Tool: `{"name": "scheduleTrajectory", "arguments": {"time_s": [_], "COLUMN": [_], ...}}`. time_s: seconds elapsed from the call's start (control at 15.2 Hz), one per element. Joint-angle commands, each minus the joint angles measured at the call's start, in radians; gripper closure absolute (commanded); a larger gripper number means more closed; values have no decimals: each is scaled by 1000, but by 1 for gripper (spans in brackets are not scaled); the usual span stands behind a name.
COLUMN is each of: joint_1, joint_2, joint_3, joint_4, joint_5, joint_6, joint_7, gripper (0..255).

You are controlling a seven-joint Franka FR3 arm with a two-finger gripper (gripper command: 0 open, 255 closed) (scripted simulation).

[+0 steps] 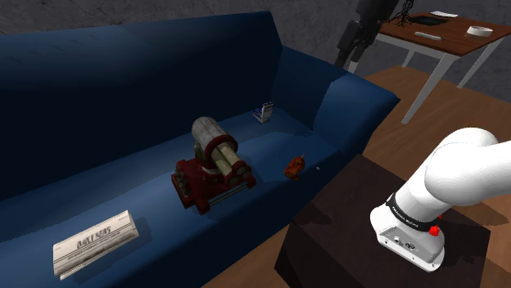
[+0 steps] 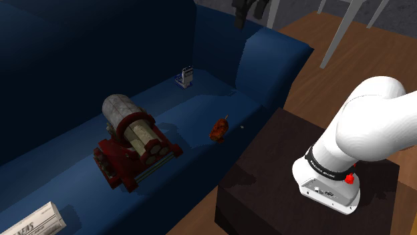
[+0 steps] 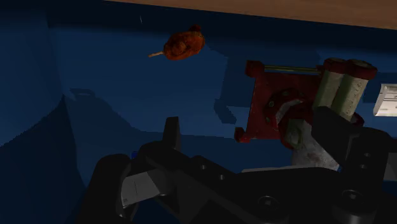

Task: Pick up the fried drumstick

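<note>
The fried drumstick (image 1: 295,168) (image 2: 219,129) is a small orange-brown piece with a thin bone end, lying on the blue sofa seat (image 1: 147,204) near its front edge. In the wrist view the drumstick (image 3: 183,44) lies well ahead of my gripper (image 3: 251,127), off toward the left finger's side. The two black fingers (image 3: 170,132) stand apart with nothing between them. The white arm (image 1: 446,192) (image 2: 354,133) rises from the dark stand (image 1: 368,237) beside the sofa.
A red machine with grey and pale rollers (image 1: 211,168) (image 2: 133,143) (image 3: 299,95) sits on the seat near the drumstick. A folded newspaper (image 1: 94,243) and a small box (image 1: 264,111) also lie on the sofa. A wooden table (image 1: 446,37) stands behind the armrest.
</note>
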Motion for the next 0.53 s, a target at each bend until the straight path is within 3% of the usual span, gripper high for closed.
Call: {"name": "scheduleTrajectory", "arguments": {"time_s": [0.0, 0.46], "joint_1": [0, -31], "joint_2": [0, -51], "joint_3": [0, -66], "joint_4": [0, -276], "joint_5": [0, 62], "joint_6": [0, 247], "joint_7": [0, -11], "gripper": [0, 0]}}
